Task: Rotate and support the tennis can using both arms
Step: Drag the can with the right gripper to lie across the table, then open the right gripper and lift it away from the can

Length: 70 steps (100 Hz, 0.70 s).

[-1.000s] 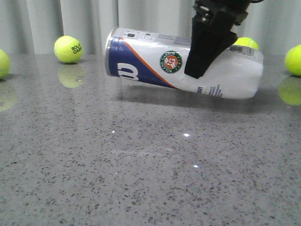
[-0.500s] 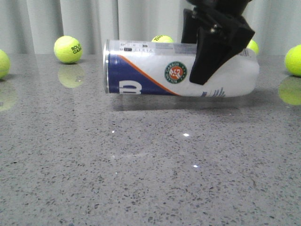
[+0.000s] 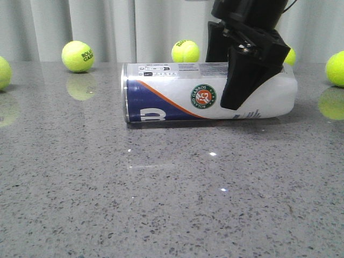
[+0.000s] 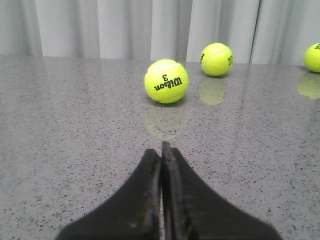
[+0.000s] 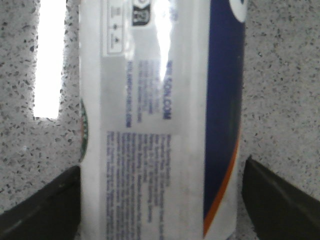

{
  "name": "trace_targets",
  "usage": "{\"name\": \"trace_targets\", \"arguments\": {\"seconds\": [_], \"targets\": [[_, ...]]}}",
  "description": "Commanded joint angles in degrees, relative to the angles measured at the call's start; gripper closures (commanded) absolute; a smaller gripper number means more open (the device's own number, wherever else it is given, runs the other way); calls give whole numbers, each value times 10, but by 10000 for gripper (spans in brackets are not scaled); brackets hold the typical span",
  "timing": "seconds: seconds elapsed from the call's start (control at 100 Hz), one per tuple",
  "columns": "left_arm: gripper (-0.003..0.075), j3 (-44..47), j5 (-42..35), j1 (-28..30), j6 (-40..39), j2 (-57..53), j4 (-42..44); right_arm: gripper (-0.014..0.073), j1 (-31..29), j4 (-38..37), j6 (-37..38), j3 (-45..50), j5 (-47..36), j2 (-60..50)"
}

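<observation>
The grey speckled table [image 3: 161, 204] fills the front view, and the tennis can [image 3: 177, 99] lies on its side across it, silver rim at 9 o'clock and white end at 3 o'clock, the navy section and round badge facing the camera. The right gripper [image 3: 244, 70] comes down from 12 o'clock over the can's white half; its black fingers straddle the can and hide part of the printed text, and the arm above is cut off by the frame. In the right wrist view the can [image 5: 160, 120] fills the gap, with its sides reaching right up to both fingers, but whether they press it cannot be told. The left gripper [image 4: 161, 165] shows only in its own wrist view, fingers pressed together on nothing, low over the table. Ahead of it at 12 o'clock sits a tennis ball [image 4: 166, 81] marked Wilson 3; others lie farther back, one cut by the frame edge.
</observation>
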Motion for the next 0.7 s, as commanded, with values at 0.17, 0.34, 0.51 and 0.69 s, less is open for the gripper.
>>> {"name": "trace_targets", "arguments": {"seconds": [0.17, 0.34, 0.51, 0.69], "targets": [[739, 25, -45, 1, -6, -20, 0, -42, -1, 5, -7, -20, -6, -39], [739, 25, -45, 1, -6, -20, 0, -42, -1, 4, -7, -20, -6, -63], [739, 25, -45, 1, -6, -20, 0, -40, -1, 0, -7, -20, 1, -95], [739, 25, -45, 1, -6, -20, 0, 226, -1, 0, 42, -20, 29, -129]]}}
